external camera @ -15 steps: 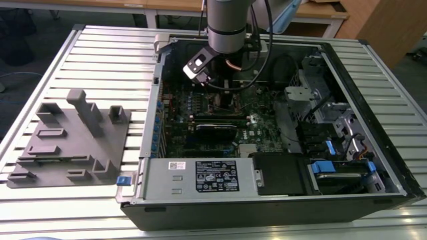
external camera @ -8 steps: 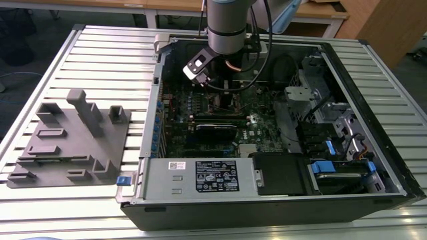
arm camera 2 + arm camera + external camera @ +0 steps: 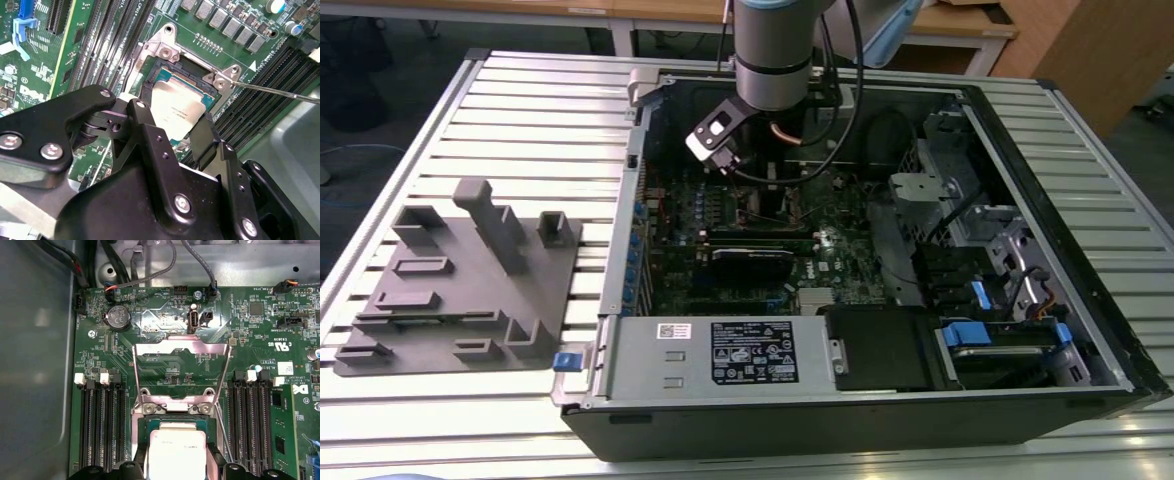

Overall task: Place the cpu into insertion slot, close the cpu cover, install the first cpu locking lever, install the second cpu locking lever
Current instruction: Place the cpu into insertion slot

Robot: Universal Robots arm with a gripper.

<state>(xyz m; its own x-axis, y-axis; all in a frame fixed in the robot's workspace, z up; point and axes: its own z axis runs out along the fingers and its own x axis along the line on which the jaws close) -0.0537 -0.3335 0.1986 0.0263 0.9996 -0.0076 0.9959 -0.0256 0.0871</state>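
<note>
The cpu (image 3: 177,455), a flat silvery square, lies level in or just above the insertion slot (image 3: 150,421) on the green board. My gripper (image 3: 177,467) is shut on it, one black finger at each of two opposite edges; the second wrist view shows the same grip on the cpu (image 3: 177,107) by the gripper (image 3: 172,119) over the slot (image 3: 176,76). The cpu cover (image 3: 181,346) stands flipped open beyond the socket. A thin wire locking lever (image 3: 280,92) sticks out free from the socket corner. In the exterior view, the gripper (image 3: 767,190) reaches down into the open computer case.
Long black memory slots (image 3: 102,430) flank the socket on both sides. Cables (image 3: 854,110) hang near the arm inside the case (image 3: 1067,240). A power supply (image 3: 720,352) fills the near side. A grey fixture block (image 3: 467,280) sits on the slatted table at the exterior view's left.
</note>
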